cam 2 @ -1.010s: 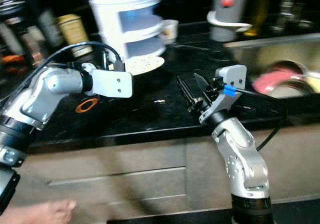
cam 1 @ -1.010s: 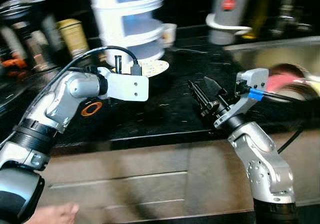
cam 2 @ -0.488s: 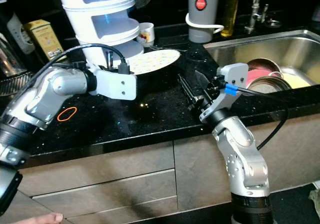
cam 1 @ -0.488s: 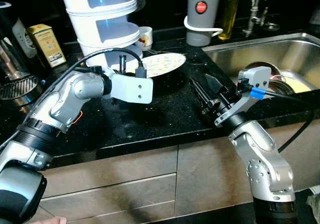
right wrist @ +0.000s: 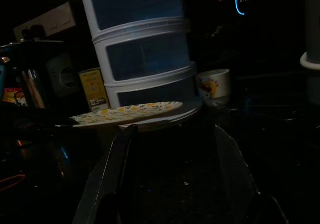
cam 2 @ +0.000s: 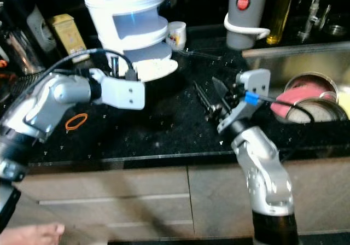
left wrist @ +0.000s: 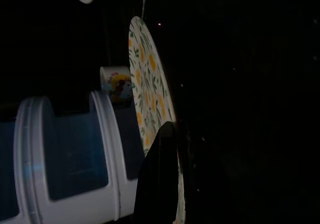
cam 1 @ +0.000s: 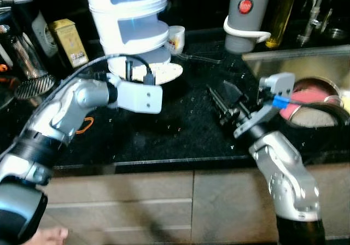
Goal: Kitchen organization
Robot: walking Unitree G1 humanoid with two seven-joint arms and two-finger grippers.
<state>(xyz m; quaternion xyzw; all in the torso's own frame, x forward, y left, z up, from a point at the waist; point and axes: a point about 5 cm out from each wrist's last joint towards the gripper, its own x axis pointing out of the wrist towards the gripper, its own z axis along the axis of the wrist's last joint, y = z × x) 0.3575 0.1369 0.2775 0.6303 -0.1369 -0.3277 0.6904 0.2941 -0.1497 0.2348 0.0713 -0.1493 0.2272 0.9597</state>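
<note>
Left gripper (left wrist: 165, 184) gripped plate (cam 1: 158, 73) near counter's (cam 1: 186, 141) back edge, beside white stacked tubs (cam 1: 134, 21); right gripper (cam 1: 227, 105) hovered wide open; tilted plate risked slipping, knocking cup (cam 1: 175, 37)

Both arms are brushed silver metal with rounded joint housings and black bands at the joints. The left arm (cam 1: 65, 114) ends in a flat pale grey wrist block with two small dark screw holes on its side, and a black cable loops over it and plugs into its top. The right arm (cam 1: 284, 174) rises from a black collar through bulbous silver segments dotted with small screws. Its wrist carries a light grey camera box with a blue tag and a black cable. The right gripper (cam 1: 227, 104) has long, slim black fingers.
</note>
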